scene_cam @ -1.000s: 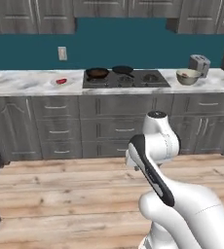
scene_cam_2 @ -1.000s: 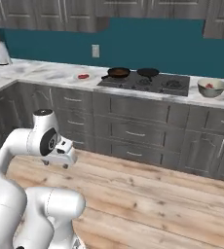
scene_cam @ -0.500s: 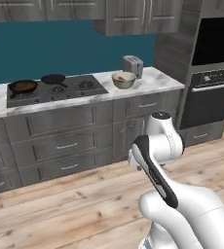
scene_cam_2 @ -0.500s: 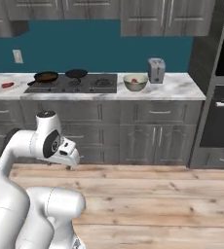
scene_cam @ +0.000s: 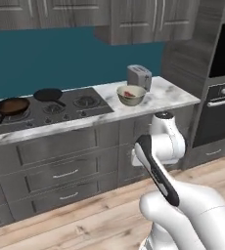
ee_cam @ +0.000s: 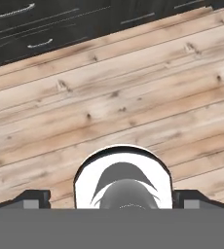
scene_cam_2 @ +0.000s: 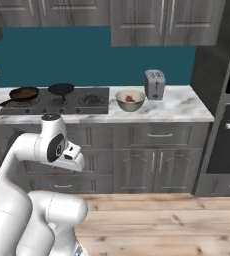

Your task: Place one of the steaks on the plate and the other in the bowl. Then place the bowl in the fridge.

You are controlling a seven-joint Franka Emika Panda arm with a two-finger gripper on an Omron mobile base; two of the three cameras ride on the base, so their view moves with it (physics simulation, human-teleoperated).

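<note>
Wooden floor (ee_cam: pixel 133 97) lies under the gripper (ee_cam: pixel 111 198), whose jaws stand spread and empty, tucked low by the base. Beyond the drawers (scene_cam_2: pixel 159 135), the bowl (scene_cam_2: pixel 130 99) sits on the tabletop (scene_cam_2: pixel 177 107) with a steak (scene_cam_2: pixel 130 98) inside, just beside the toaster (scene_cam_2: pixel 155 84). A careless reach could knock that toaster or tip the bowl (its rim looks thin to pinch). Two pans (scene_cam: pixel 11 105) rest on the stove (scene_cam: pixel 75 104) farther left.

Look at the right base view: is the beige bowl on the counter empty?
No. The bowl holds a red piece of steak, as it sits on the counter beside the toaster.
</note>
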